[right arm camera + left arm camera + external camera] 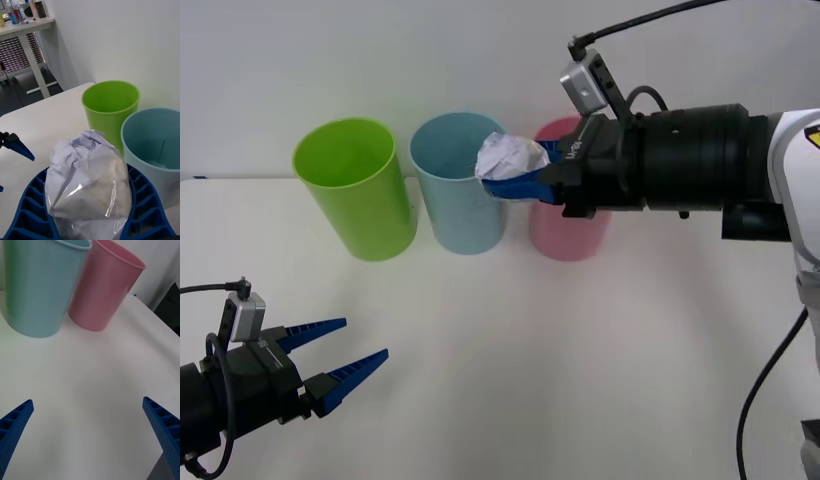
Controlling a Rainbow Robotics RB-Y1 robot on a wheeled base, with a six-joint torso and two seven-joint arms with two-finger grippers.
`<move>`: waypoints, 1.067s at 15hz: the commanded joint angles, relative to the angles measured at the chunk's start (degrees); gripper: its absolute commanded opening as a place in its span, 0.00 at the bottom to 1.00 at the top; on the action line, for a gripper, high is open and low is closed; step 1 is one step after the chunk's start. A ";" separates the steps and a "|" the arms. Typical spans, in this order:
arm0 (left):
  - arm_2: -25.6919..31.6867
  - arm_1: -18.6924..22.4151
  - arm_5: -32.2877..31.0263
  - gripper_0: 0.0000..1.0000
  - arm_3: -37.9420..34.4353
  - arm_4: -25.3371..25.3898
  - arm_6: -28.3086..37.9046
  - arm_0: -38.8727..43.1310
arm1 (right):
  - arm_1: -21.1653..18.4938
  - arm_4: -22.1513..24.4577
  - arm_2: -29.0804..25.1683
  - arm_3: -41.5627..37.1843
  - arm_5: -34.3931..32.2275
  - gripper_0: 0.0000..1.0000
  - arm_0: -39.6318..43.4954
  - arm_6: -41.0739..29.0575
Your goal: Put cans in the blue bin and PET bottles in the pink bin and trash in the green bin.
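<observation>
The right end effector (525, 172) pinches the trash (508, 157), a white crumpled wad, between its blue fingers (144, 204). It holds the wad in the air over the rim of the blue bin (460, 200). The green bin (358, 190) stands just left of the blue bin, and the pink bin (568, 235) just right. The left end effector (345, 355) waits with fingers spread, low over the white bench (560, 370), well in front of the blue bin.

Crumpled white trash (510, 157) above blue bin (460, 205)
</observation>
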 commanded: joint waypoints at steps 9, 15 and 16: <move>0.00 0.00 0.00 1.00 0.00 0.00 0.00 0.00 | 6.39 6.88 15.40 29.54 14.55 0.00 -27.01 -7.30; 0.00 0.00 0.00 1.00 0.00 0.00 0.00 0.00 | 15.27 12.59 16.19 48.62 17.10 0.00 -39.49 -7.30; 0.00 0.00 0.00 1.00 0.00 0.00 0.00 0.00 | 16.50 13.12 16.54 51.78 18.25 0.00 -41.25 -7.30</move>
